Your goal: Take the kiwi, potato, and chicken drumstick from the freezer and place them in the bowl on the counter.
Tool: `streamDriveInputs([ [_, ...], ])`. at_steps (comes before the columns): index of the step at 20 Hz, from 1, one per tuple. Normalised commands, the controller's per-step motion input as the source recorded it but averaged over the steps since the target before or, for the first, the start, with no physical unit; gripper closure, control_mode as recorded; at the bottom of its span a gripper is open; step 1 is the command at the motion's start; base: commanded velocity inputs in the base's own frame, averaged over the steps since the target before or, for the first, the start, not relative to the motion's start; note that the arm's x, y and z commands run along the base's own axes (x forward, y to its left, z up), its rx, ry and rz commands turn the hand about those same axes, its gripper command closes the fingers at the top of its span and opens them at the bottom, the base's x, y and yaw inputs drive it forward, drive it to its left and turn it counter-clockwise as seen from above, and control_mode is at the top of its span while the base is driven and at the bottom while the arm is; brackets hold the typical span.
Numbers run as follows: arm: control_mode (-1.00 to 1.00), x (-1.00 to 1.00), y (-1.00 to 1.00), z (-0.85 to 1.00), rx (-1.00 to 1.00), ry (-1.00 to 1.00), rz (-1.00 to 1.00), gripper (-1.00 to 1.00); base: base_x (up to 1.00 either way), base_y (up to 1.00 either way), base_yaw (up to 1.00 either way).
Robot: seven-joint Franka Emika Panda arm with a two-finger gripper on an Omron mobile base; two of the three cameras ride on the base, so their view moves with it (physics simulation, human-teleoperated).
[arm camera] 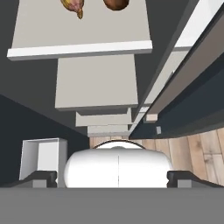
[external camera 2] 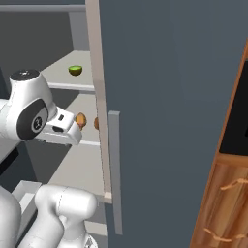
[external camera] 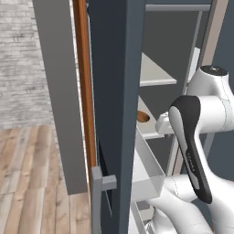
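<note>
The freezer [external camera 2: 169,97] stands open, its dark slate door swung out with a grey bar handle [external camera 2: 114,169]. The kiwi [external camera 2: 75,70] lies on an upper pale shelf. One shelf lower sit the chicken drumstick [external camera 2: 81,120] and the potato [external camera 2: 96,123], the potato half hidden by the door's edge. In the hand view the drumstick [arm camera: 74,5] and the potato [arm camera: 116,3] lie at the top edge on that shelf [arm camera: 78,48]. My gripper [arm camera: 113,178] is open and holds nothing, its fingertips [arm camera: 39,177] wide apart. My hand [external camera 2: 63,128] hovers just left of the drumstick. The bowl and the counter are out of view.
A pale pull-out drawer [external camera: 148,176] juts out below the shelves, close to my arm [external camera: 192,146]. The door's handle [external camera: 98,192] is at the lower left. Wooden floor [external camera: 27,183] lies left of the freezer. A brown wooden cabinet [external camera 2: 223,203] stands at the right.
</note>
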Motion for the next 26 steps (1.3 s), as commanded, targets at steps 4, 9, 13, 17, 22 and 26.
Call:
streamDriveInputs([
  [4,1.00,0.00,0.00,0.00,0.00,0.00,0.00,-1.00,0.38,0.46,0.00],
  [9,1.00,0.00,0.00,0.00,0.00,0.00,0.00,-1.00,0.19,0.18,0.00],
  [13,-1.00,0.00,0.00,0.00,0.00,0.00,0.00,-1.00,0.00,0.00,0.00],
  [17,-1.00,0.00,0.00,0.17,0.00,-0.12,0.00,-1.00,0.00,0.00,0.00],
  [22,-1.00,-0.01,0.06,0.74,0.00,-0.14,0.02,-1.00,0.00,0.00,0.00],
  [26,-1.00,0.14,0.16,0.76,0.00,-0.10,0.06,-1.00,0.00,0.00,0.00],
])
